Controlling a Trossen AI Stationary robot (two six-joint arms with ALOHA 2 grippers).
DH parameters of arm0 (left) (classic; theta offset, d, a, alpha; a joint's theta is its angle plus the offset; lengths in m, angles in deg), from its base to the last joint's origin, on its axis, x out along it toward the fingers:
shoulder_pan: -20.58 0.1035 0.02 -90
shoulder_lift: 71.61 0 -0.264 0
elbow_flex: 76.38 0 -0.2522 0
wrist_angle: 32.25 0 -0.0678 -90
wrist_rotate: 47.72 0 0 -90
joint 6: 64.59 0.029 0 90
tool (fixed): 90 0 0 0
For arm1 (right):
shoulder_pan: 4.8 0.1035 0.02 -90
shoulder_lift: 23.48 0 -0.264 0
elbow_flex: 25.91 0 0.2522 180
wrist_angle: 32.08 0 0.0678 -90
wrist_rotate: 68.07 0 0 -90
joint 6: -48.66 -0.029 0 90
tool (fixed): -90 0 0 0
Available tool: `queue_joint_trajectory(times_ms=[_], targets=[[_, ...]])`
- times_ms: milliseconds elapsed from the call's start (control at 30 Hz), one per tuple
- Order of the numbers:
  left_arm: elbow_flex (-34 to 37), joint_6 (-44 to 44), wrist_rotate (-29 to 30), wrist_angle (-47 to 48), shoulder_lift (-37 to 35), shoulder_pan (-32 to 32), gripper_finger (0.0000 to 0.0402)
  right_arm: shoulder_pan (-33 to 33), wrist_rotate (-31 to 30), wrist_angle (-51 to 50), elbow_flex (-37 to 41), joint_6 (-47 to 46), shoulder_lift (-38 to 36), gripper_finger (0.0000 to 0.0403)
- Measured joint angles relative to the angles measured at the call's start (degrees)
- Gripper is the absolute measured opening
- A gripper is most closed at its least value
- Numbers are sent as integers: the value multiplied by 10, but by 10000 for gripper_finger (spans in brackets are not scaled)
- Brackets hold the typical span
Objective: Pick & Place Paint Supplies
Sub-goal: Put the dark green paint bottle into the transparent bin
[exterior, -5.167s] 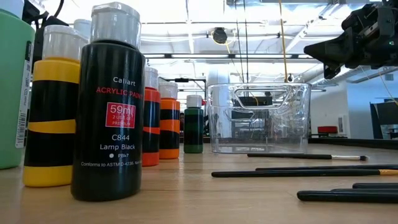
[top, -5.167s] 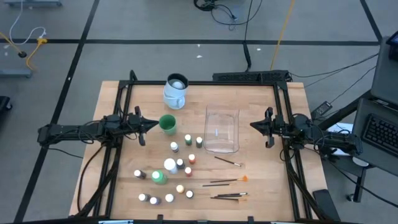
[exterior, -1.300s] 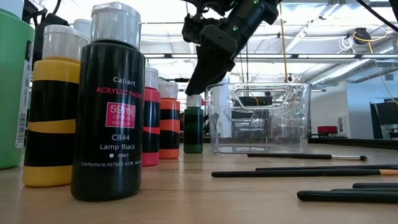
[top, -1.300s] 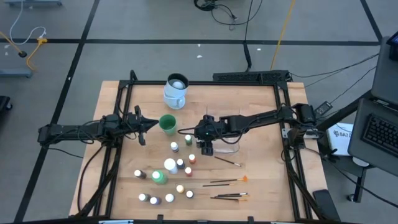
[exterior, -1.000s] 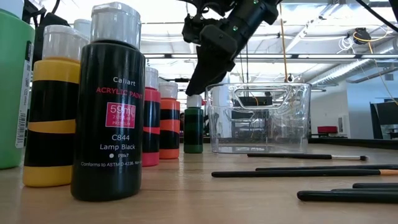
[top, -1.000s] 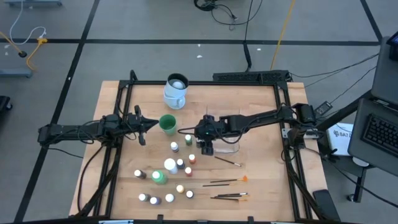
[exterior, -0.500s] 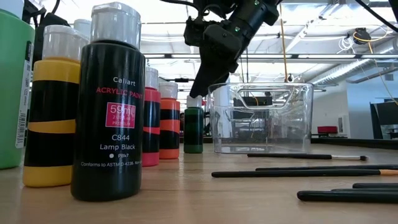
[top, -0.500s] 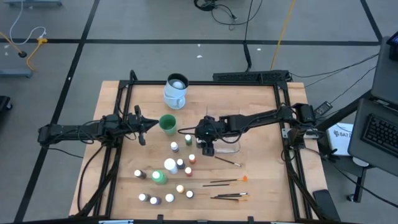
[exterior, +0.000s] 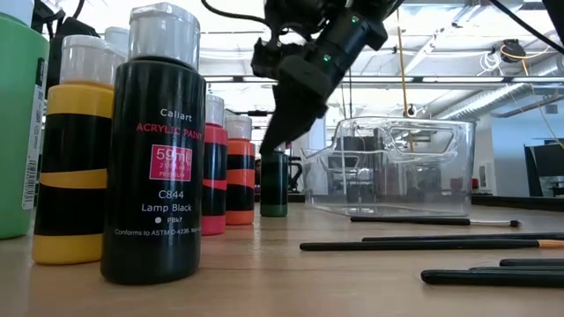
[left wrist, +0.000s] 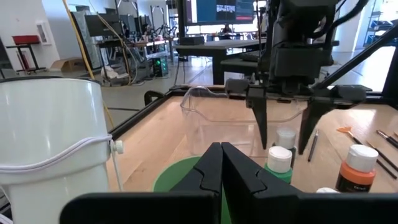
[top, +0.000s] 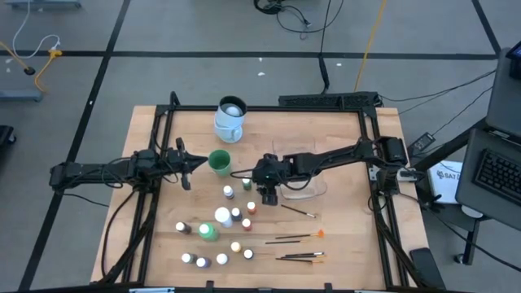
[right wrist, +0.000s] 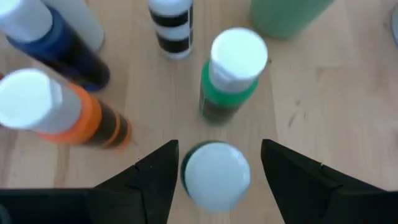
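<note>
My right gripper (top: 267,194) hangs open, slanting down over the cluster of small white-capped paint bottles. Its two fingers stand on either side of one bottle's white cap (right wrist: 214,174) without touching it. Just beyond that bottle stands a green bottle (right wrist: 227,74), which also shows in the left wrist view (left wrist: 278,163). An orange bottle (right wrist: 68,112) stands beside it. The brushes (top: 297,238) lie flat on the table nearer the front edge. My left gripper (top: 186,165) waits shut at the left, next to a green cup (top: 219,162).
The clear tub (exterior: 397,167) sits tilted under my right arm, right of the bottles. A white mug (top: 230,119) stands at the far side. More bottles, among them a larger green one (top: 208,232), stand toward the near edge. Bare wood lies at the table's near right.
My right gripper has sunk a little toward the bottles and opened. The clear tub has tipped out of level and slid toward the table's right edge.
</note>
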Motion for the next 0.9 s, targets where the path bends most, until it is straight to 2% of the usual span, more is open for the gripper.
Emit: queue_joint_trajectory(times_ms=[433,767,900], targets=[[0,0,0,-1,0,0,5,4,5,-11,-1,0,-4,184],[0,0,0,-1,0,0,5,5,5,3,-1,12,-4,111],[0,0,0,-1,0,0,5,5,3,2,-1,28,-20,111]])
